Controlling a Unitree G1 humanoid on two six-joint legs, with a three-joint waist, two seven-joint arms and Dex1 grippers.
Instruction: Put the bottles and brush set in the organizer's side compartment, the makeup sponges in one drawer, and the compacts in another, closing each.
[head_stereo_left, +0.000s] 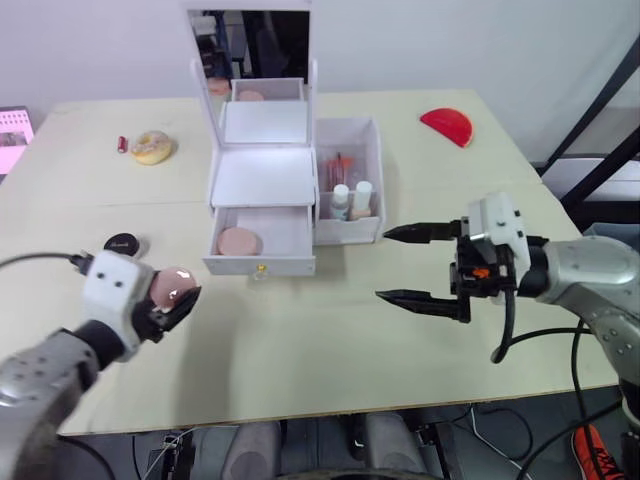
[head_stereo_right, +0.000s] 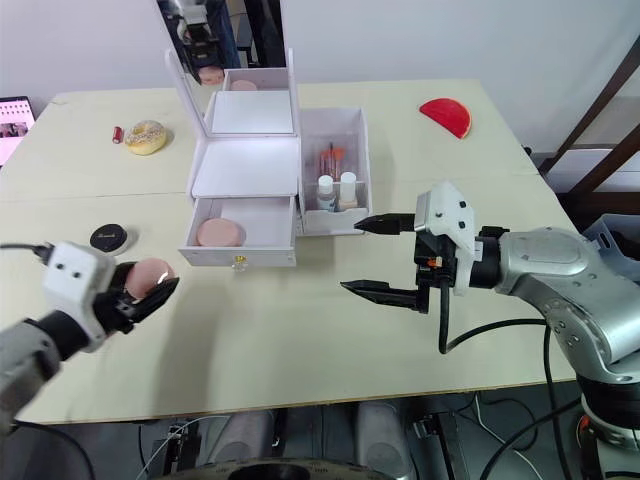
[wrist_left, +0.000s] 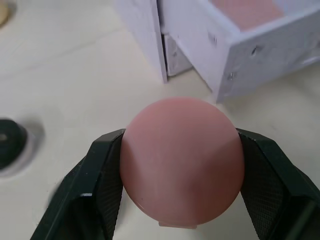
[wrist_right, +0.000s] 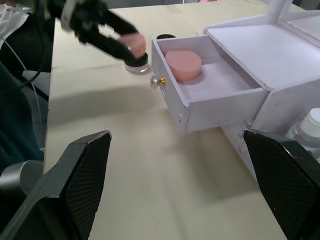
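Nearest to you, your left gripper was clenched around a pink makeup sponge, one black finger pressed on each side of its rounded body, held above the table in front of the organizer. The sponge looked soft and very light, so a grip across its widest part, as you had it, seemed right; squeeze harder and it would likely deform or pop out. Your right gripper hung with its fingers spread wide, holding nothing. Beyond, the upper drawer stood open with another sponge lying inside. A black compact sat on the table just left of it. Farther back, bottles stood in the side compartment.
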